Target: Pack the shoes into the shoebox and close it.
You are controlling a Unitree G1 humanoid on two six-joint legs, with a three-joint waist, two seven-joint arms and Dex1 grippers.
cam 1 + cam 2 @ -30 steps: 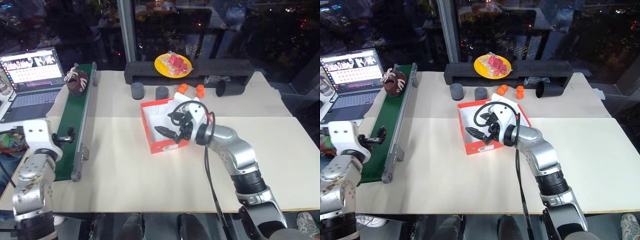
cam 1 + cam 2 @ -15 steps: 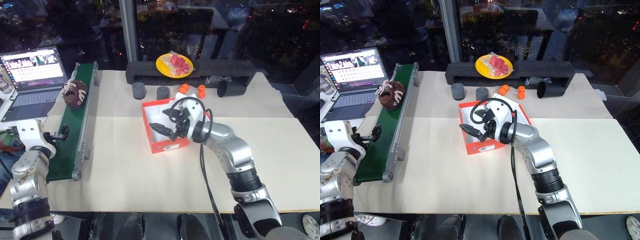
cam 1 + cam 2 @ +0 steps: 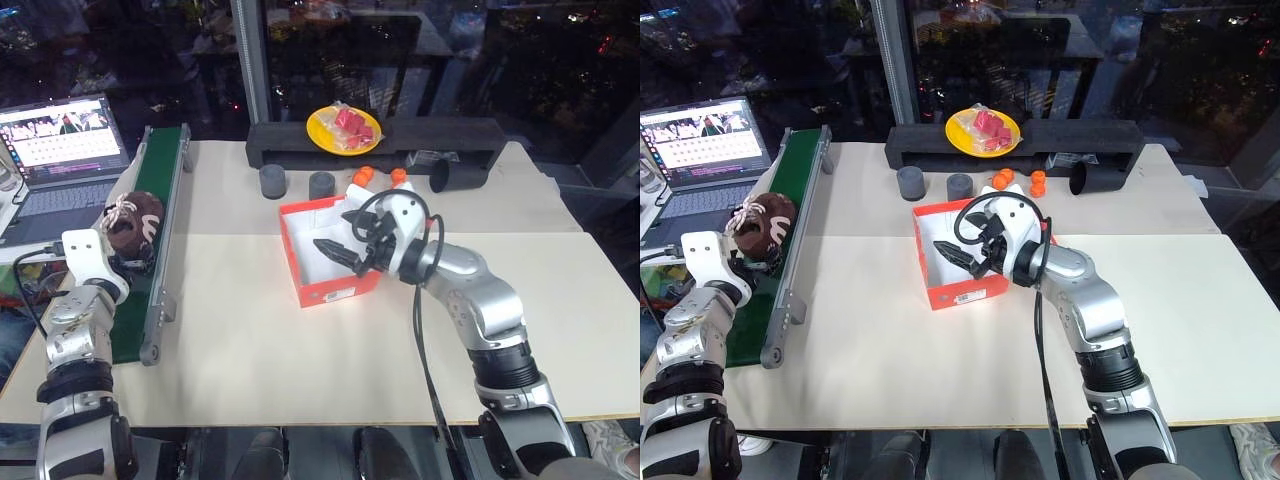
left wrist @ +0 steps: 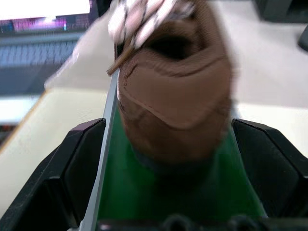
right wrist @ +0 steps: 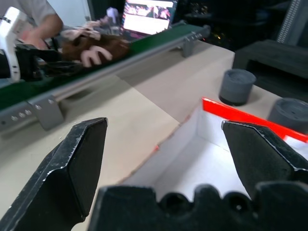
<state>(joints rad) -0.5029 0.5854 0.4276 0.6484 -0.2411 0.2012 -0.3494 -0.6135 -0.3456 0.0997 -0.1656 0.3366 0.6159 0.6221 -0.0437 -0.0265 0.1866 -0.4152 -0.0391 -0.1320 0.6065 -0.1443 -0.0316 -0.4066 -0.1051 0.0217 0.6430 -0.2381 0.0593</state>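
We are at the pickup: our left pincer (image 4: 168, 159) stands wide around a brown shoe (image 3: 133, 222) on the green conveyor (image 3: 160, 200), not yet clamped, so closing on it comes next. Our right pincer (image 3: 338, 252), also wide and empty, hovers over the open shoebox (image 3: 335, 290) mid-surface.

One shoe (image 3: 133, 221), one shoebox (image 3: 330, 290)
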